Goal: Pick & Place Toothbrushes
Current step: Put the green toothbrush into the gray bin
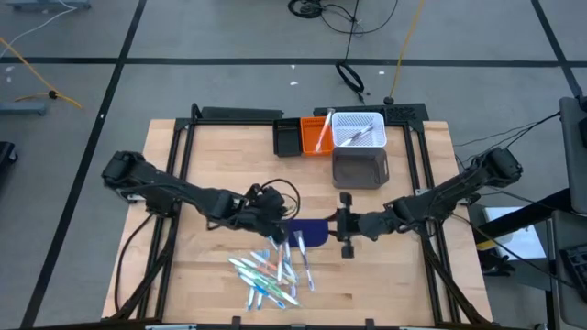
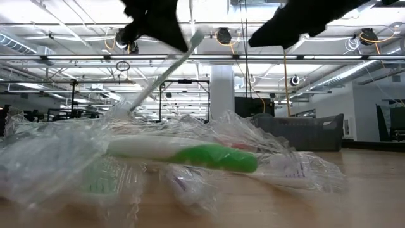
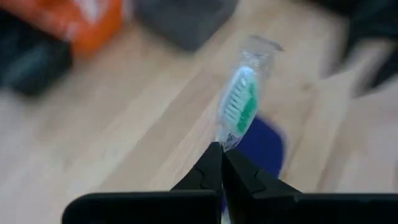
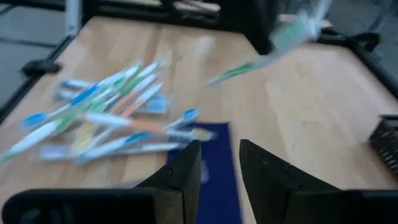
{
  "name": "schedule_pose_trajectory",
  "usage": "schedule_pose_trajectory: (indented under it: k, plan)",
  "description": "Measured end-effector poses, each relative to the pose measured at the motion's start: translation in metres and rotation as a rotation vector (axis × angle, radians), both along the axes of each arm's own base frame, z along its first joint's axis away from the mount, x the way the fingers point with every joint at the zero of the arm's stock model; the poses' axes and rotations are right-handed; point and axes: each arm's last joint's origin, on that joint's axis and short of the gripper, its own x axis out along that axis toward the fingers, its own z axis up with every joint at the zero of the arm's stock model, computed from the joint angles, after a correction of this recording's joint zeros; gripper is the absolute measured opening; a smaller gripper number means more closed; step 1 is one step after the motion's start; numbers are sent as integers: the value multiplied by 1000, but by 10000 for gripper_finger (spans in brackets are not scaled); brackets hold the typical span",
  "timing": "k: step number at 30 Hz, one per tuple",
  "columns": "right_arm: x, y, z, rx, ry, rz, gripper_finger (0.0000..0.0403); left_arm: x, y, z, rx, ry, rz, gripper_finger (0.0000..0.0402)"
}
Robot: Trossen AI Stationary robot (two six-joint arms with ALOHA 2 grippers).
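Centrally, left gripper (image 3: 222,155) pinching wrapped toothbrush (image 3: 239,107), right gripper (image 4: 219,163) parted above mat (image 4: 219,180)

The high view looks straight down on the whole table (image 1: 211,156) from well above. The low view sits at tabletop height, facing level across the wood into the room — wrapped toothbrushes (image 2: 183,155) lie close to its lens. The left wrist view looks past its own left gripper (image 3: 222,163) at a bristle head held near. The right wrist view faces over the right gripper (image 4: 221,163) toward the pile (image 4: 106,115) — the same heap the high and low views share.
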Motion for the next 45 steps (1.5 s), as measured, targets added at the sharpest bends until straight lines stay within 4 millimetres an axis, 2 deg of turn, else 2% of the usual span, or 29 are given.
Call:
schedule_pose_trajectory:
  k: [6, 14, 17, 28, 31, 36, 45]
  plan:
    - [17, -18, 8, 73, -131, 17, 102, 6, -4, 13, 127, -84, -116, 0]
    - [24, -34, 19, 95, -233, 8, 102, 9, -3, 16, 203, -99, -148, 0]
    - [28, -41, 15, 94, -228, -18, 102, 11, -3, 18, 228, -111, -168, 0]
    - [31, -47, 25, 108, -327, 58, 101, 16, -2, 18, 260, -132, -184, 0]
    - [31, -48, 26, 102, -330, 58, 85, 19, -2, 14, 258, -127, -181, 0]
    - [31, -48, 24, 63, -314, 64, 16, 19, -1, 13, 251, -121, -186, 0]
    - [30, -48, 22, 40, -289, 68, 16, 20, 3, 13, 265, -111, -182, 11]
